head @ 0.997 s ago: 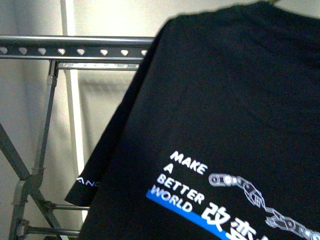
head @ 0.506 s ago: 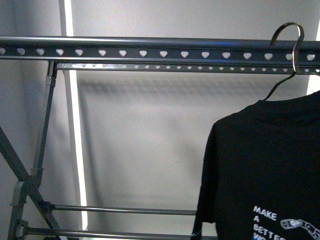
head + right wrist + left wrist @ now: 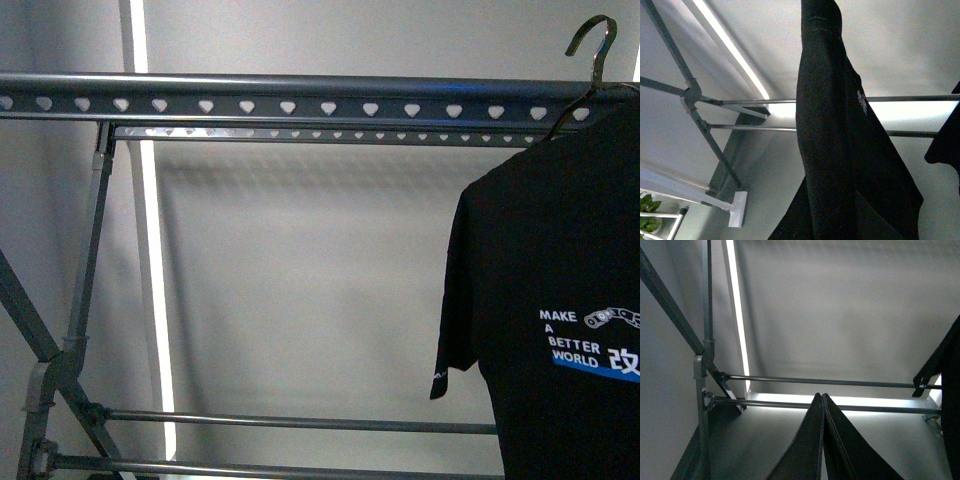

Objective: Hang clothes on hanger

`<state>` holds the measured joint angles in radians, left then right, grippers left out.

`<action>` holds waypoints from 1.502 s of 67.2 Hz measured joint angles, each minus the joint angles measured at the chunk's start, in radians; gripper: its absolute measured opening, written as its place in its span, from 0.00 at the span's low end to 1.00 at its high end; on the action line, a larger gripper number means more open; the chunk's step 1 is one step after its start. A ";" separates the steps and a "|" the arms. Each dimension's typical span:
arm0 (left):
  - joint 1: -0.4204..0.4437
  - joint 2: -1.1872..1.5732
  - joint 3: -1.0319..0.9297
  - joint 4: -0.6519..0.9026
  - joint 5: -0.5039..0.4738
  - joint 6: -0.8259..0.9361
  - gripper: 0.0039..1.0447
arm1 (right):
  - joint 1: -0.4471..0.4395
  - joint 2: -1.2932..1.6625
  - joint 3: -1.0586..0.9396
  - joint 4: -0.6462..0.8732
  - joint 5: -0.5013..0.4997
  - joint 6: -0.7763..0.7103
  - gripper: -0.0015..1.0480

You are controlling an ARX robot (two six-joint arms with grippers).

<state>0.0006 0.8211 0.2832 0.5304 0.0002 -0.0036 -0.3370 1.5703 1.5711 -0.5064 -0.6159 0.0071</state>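
Black short-sleeved T-shirt [image 3: 560,300] with white "MAKE A BETTER WORLD" print and a blue stripe hangs at the far right of the front view, on a thin wire hanger with a metal hook [image 3: 592,40]. Hook tip stands above the top bar, not seen resting on it. One sleeve droops toward the middle.

Large dark grey metal clothes rack [image 3: 300,97]: long top bar with a row of heart-shaped holes, slanted legs at left, two thin crossbars low down.

Left gripper [image 3: 822,402]: dark fingers pressed together, tips touching, nothing between them.

Right wrist view: shirt fabric [image 3: 840,140] drapes close before the lens; right gripper's state cannot be told.

Pale wall [image 3: 300,280] behind.
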 joint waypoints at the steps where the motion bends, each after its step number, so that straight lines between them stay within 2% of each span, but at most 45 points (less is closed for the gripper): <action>1: 0.000 -0.005 -0.005 0.001 0.000 0.000 0.03 | 0.002 0.006 0.011 -0.002 0.004 0.003 0.06; 22: 0.000 -0.163 -0.145 -0.011 0.000 0.000 0.03 | 0.071 0.154 0.135 -0.044 0.204 0.010 0.06; 32: 0.000 -0.230 -0.183 -0.041 0.000 0.000 0.03 | 0.107 0.175 0.118 -0.009 0.238 0.018 0.06; 42: 0.000 -0.298 -0.210 -0.082 0.000 0.000 0.03 | 0.147 0.128 -0.016 0.130 0.272 0.045 0.31; 46: 0.000 -0.333 -0.222 -0.105 0.000 0.001 0.03 | 0.157 0.076 -0.123 0.246 0.298 0.061 0.44; 50: 0.000 -0.356 -0.229 -0.121 0.000 0.001 0.03 | 0.154 0.027 -0.191 0.322 0.300 0.079 0.52; 61: 0.000 -0.418 -0.245 -0.167 0.000 0.001 0.03 | 0.097 -0.200 -0.410 0.604 0.325 0.103 0.79; 68: 0.000 -0.441 -0.265 -0.152 -0.001 0.001 0.03 | 0.040 -0.381 -0.558 0.748 0.294 0.138 0.94; 77: 0.000 -0.499 -0.265 -0.202 -0.001 0.001 0.03 | -0.020 -0.649 -0.802 0.908 0.304 0.182 0.93; 86: 0.000 -0.549 -0.265 -0.253 0.000 0.001 0.03 | -0.003 -1.008 -1.108 0.887 0.341 0.198 0.93; 89: 0.000 -0.568 -0.265 -0.272 0.000 0.001 0.03 | 0.031 -1.168 -1.224 0.842 0.380 0.190 0.92; 91: 0.000 -0.577 -0.265 -0.281 -0.001 0.001 0.03 | 0.055 -1.238 -1.246 0.755 0.378 0.166 0.88; 95: 0.000 -0.603 -0.265 -0.306 0.000 0.001 0.03 | 0.240 -1.385 -1.311 0.497 0.568 0.061 0.72; 97: -0.001 -0.610 -0.265 -0.314 -0.003 0.001 0.03 | 0.287 -1.400 -1.340 0.470 0.591 0.044 0.67; 101: -0.001 -0.625 -0.265 -0.328 0.000 0.001 0.03 | 0.321 -1.410 -1.379 0.460 0.601 0.022 0.57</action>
<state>-0.0002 0.1963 0.0181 0.2020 -0.0002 -0.0025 -0.0162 0.1600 0.1925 -0.0460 -0.0151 0.0292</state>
